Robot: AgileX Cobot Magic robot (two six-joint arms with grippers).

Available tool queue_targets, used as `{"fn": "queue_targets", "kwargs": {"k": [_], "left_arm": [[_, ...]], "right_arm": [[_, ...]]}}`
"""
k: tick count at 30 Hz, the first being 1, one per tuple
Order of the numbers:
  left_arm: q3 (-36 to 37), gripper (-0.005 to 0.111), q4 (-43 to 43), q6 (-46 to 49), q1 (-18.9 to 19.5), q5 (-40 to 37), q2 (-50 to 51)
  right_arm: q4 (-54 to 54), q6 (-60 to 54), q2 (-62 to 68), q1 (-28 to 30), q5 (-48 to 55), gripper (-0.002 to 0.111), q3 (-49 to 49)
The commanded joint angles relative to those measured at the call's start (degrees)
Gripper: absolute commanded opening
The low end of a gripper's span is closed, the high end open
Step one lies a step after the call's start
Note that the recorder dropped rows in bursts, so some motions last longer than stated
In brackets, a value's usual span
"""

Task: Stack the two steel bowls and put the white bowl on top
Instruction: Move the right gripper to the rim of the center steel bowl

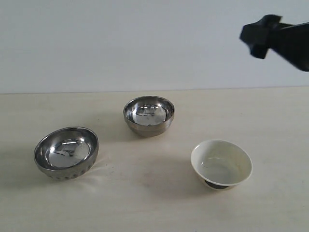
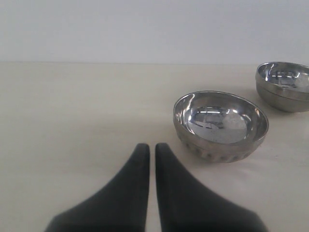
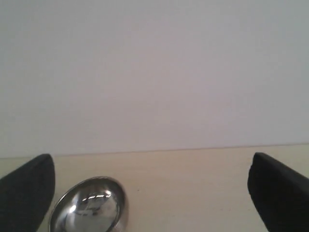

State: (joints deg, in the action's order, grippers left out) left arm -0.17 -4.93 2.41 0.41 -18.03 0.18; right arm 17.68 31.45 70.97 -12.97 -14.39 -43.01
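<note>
The dimpled steel bowl (image 1: 66, 152) sits at the left of the table and tilts a little. Further back, near the middle, stands the smooth steel bowl (image 1: 148, 115). At the front right is the white bowl (image 1: 221, 163) with its dark foot. All three stand apart and empty. My left gripper (image 2: 152, 147) is shut on nothing, low over the table and just short of the dimpled bowl (image 2: 220, 125), with the smooth bowl (image 2: 284, 86) beyond it. My right gripper (image 3: 150, 162) is open and high above the table; one steel bowl (image 3: 89, 210) shows below it.
The light wooden table (image 1: 154, 203) runs back to a plain white wall (image 1: 120, 43). The right arm's black end (image 1: 270, 36) hangs in the air at the upper right. The left arm is out of the exterior view.
</note>
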Motion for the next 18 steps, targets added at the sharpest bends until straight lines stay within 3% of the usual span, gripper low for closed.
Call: {"fn": "queue_targets", "kwargs": {"k": [1, 10, 18], "left_arm": [[0.17, 0.004, 0.0, -0.27, -0.29, 0.42, -0.18], [0.17, 0.004, 0.0, -0.27, -0.29, 0.42, -0.18], [0.17, 0.004, 0.0, -0.27, -0.29, 0.42, -0.18]], "right_arm": [[0.38, 0.17, 11.11, -5.63, 0.12, 0.104, -6.55], [-0.84, 0.17, 30.28, -13.52, 0.13, 0.104, -18.45], [-7.78, 0.17, 42.18, -14.21, 0.88, 0.104, -26.72]]}}
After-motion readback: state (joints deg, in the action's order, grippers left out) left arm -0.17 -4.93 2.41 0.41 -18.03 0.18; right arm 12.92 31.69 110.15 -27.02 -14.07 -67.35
